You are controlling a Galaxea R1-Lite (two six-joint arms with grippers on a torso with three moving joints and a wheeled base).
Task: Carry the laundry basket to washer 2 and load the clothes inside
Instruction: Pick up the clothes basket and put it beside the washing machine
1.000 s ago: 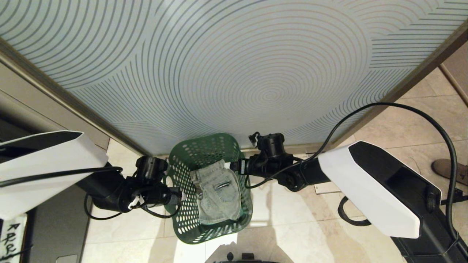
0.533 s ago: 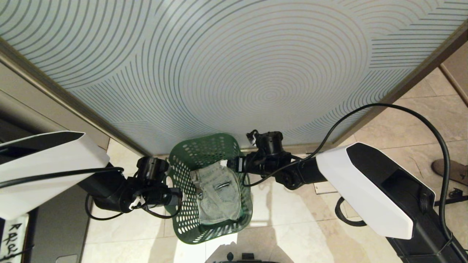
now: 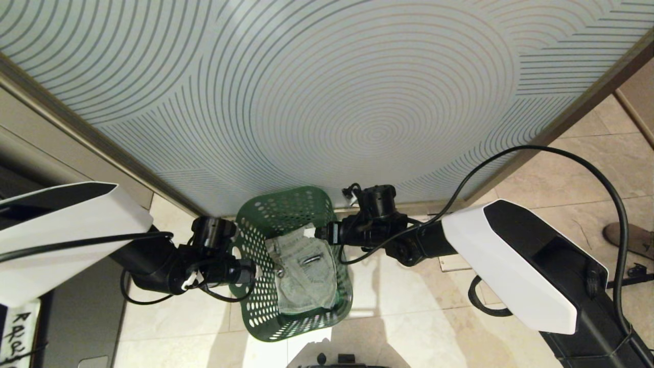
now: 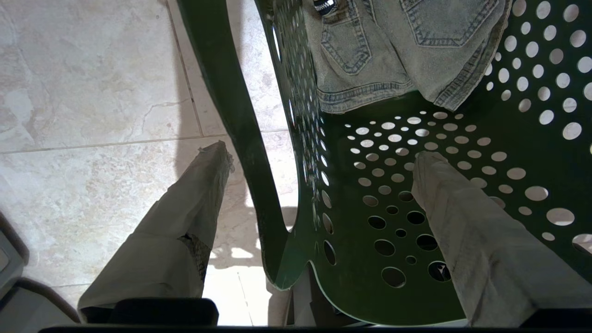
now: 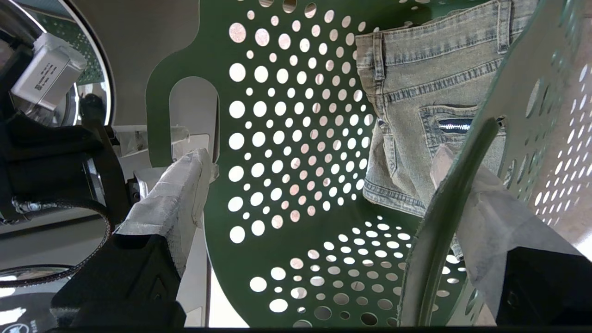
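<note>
the laundry basket [image 3: 291,266] sits on the tiled floor [image 3: 409,306] just ahead of the robot base, its far end close to the foot of a pale wall panel with concentric line pattern [image 3: 327,92]. the clothes [image 3: 304,273], folded light denim with pockets up, lie on the basket floor.

left gripper [image 3: 250,271] is at the basket's left side wall. wrist view: fingers [image 4: 462,222] spread wide, straddling the rim, one padded finger inside over the perforated floor, the other outside over the tile; rim passes between them with a gap to each side. denim lies beyond the inner finger, not touched.

right gripper [image 3: 324,234] is at the basket's right rim, toward the far end. wrist view: fingers [image 5: 180,194] wide apart, the right wall standing between them, one finger outside it and the other out across the interior toward the opposite wall's handle cut-out. nothing gripped by either.

a shoe [image 3: 628,239] shows on the floor at far right.
</note>
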